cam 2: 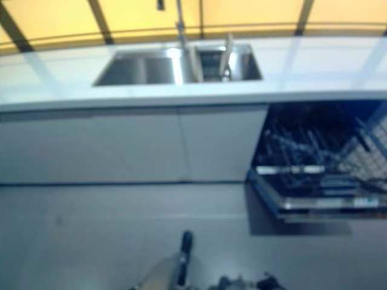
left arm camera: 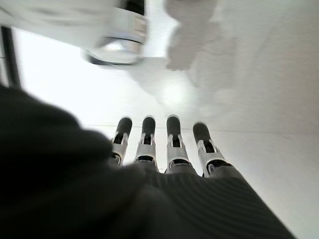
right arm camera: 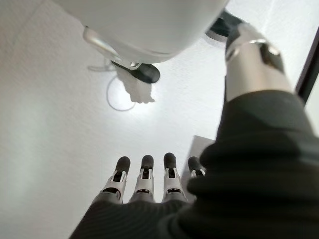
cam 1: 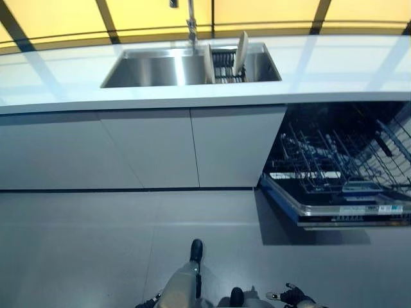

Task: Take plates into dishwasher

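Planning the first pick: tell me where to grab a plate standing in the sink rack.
Take the plate by its upper rim, coming from above. It stands on edge, leaning in the rack inside the sink, so only the top edge is free; both hands hang open and empty.

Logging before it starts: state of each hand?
Left hand: open, fingers straight, holding nothing.
Right hand: open, fingers straight, holding nothing.

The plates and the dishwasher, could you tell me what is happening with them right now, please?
Nothing is being handled yet. Two plates stand on edge in a rack inside the sink, up on the counter. The dishwasher to the right is open, its lower rack pulled out with no plates in it. The left robot hand and the right robot hand both hang over the floor with straight fingers, holding nothing.
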Tool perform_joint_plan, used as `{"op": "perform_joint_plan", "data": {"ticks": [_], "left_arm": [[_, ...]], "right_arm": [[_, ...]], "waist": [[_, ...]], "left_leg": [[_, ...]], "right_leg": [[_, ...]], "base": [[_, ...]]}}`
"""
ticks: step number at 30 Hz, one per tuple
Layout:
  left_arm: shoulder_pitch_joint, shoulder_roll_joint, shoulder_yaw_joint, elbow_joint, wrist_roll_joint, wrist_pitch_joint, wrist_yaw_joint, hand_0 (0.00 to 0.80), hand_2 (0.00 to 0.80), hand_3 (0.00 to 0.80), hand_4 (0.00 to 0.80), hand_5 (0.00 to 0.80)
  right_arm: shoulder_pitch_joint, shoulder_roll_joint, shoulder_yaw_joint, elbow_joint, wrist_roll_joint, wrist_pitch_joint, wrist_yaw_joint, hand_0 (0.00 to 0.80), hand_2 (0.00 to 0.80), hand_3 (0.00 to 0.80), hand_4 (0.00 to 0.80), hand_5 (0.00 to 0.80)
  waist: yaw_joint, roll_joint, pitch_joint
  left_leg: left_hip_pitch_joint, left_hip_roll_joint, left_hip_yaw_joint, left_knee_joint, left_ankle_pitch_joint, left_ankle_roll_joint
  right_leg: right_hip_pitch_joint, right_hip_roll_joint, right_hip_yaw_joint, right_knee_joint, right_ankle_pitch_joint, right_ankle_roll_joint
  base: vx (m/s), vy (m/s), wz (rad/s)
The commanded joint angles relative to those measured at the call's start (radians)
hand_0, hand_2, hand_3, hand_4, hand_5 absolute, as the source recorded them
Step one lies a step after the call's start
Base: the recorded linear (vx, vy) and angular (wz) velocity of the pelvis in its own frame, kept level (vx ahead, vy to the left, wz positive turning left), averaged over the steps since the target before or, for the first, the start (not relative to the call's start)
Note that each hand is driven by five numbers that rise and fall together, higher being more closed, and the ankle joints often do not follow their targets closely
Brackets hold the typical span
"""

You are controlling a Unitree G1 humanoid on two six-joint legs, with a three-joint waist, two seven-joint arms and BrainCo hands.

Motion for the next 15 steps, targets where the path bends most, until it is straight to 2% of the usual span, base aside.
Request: {"op": "perform_joint_plan", "data": {"ticks": [1,3,5,9,11,15], "left_arm": [[0.02,-0.011,0.013,-0.045,0.005,0.017,0.014,0.0,0.0,0.0,0.0,0.0],[0.028,0.01,0.01,-0.048,0.062,0.026,0.014,0.0,0.0,0.0,0.0,0.0],[0.02,0.023,0.0,-0.047,0.06,0.024,0.013,0.0,0.0,0.0,0.0,0.0],[-0.012,0.025,-0.022,-0.058,0.042,0.021,0.003,0.0,0.0,0.0,0.0,0.0],[-0.023,0.018,-0.035,-0.065,0.049,0.026,-0.002,0.0,0.0,0.0,0.0,0.0],[-0.024,0.01,-0.034,-0.058,0.039,0.047,-0.001,0.0,0.0,0.0,0.0,0.0]], "right_arm": [[0.014,0.021,-0.044,-0.021,0.033,0.014,-0.03,0.0,0.0,0.0,0.0,0.0],[0.046,0.032,-0.057,-0.031,-0.026,-0.015,-0.003,0.0,0.0,0.0,0.0,0.0],[0.06,0.043,-0.045,-0.037,-0.055,-0.04,0.027,0.0,0.0,0.0,0.0,0.0],[0.054,0.054,-0.015,-0.044,-0.097,-0.044,0.03,0.0,0.0,0.0,0.0,0.0],[0.052,0.065,-0.003,-0.045,-0.063,-0.032,0.017,0.0,0.0,0.0,0.0,0.0],[0.055,0.059,-0.038,-0.038,-0.014,-0.02,0.015,0.0,0.0,0.0,0.0,0.0]], "waist": [[-0.005,-0.005,-0.053],[-0.011,-0.02,-0.086],[-0.007,-0.033,-0.121],[-0.009,-0.041,-0.151],[-0.002,-0.049,-0.162],[-0.01,-0.06,-0.162]], "left_leg": [[-0.057,-0.047,0.006,-0.069,0.154,0.137],[-0.048,-0.039,0.046,-0.016,0.155,0.136],[-0.017,-0.046,0.043,-0.039,0.15,0.148],[-0.005,-0.058,0.033,-0.074,0.146,0.164],[-0.019,-0.067,0.027,-0.067,0.142,0.17],[-0.044,-0.056,0.05,0.018,0.095,0.175]], "right_leg": [[0.178,0.038,-0.002,0.157,-0.137,0.091],[0.215,-0.002,-0.041,0.153,-0.144,0.117],[0.238,-0.032,-0.069,0.127,-0.127,0.134],[0.238,-0.031,-0.057,0.085,-0.116,0.134],[0.239,-0.039,-0.058,0.071,-0.104,0.14],[0.227,-0.067,-0.056,0.063,-0.093,0.152]], "base": [[0.548,0.131,-0.82],[0.425,0.06,-0.8],[0.322,0.039,-0.22],[0.134,0.034,0.07],[0.113,0.018,0.08],[0.148,0.036,0.09]]}}
